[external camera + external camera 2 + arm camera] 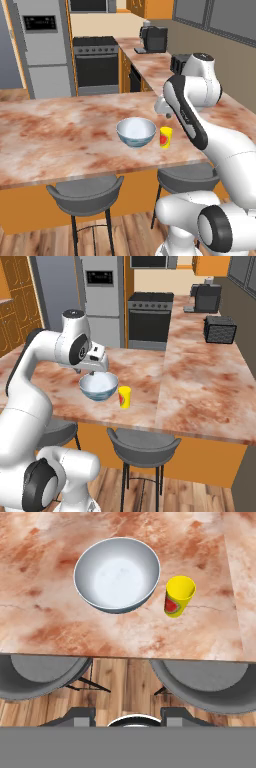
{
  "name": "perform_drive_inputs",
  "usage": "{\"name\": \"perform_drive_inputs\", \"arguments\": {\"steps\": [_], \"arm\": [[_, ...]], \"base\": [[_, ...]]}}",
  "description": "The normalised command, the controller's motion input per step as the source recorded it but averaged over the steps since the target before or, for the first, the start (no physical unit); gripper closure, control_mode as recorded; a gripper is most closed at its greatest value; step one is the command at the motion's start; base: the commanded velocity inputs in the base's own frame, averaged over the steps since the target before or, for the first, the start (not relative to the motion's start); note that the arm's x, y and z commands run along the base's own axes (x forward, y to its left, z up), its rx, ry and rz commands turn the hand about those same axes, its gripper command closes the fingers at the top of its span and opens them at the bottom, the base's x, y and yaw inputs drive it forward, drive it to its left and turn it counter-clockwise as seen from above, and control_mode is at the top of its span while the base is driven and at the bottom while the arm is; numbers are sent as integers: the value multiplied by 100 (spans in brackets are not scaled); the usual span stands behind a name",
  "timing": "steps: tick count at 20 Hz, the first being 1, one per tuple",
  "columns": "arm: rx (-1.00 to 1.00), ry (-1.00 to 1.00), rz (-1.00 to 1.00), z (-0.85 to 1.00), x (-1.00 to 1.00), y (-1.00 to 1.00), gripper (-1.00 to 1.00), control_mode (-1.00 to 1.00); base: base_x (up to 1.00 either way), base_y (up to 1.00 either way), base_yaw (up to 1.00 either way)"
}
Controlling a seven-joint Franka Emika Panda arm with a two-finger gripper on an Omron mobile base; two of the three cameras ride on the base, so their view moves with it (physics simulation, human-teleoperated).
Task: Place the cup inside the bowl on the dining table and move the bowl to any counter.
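Cup (178,596) stands upright on the dining table (60,135) just beside the bowl (118,574), close but apart, both near the stool-side edge. Bowl is empty, so the first step, getting the cup into it, is not done yet. Gripper (164,107) hangs high on the robot's side of the table edge, short of the bowl/cup area, holding nothing. Fingers sit at the bottom of the hand view with a gap between them, apparently partly apart; how wide is hard to tell. This looks like the approach to the cup. Next move calls for shifting forward and a little right to centre over the cup, coming down with the fingers straddling it, closing on it, then lifting it over the bowl. Two stools (37,674) sit under the table edge
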Motion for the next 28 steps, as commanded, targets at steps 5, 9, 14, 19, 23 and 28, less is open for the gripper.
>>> {"name": "perform_drive_inputs", "arguments": {"steps": [5,9,14,19,23,28], "arm": [[0,0,0,-2,0,-1,-100,-100],[0,-1,0,-4,0,-4,-100,-100],[-1,0,0,-6,0,-13,-100,-100],[-3,0,0,-2,2,-20,-100,-100],[-4,0,0,0,11,-24,-100,-100],[-9,0,0,0,2,-19,-100,-100]], "base": [[0,0,0],[0,0,0],[0,0,0],[0,0,0],[0,0,0],[0,0,0]]}}
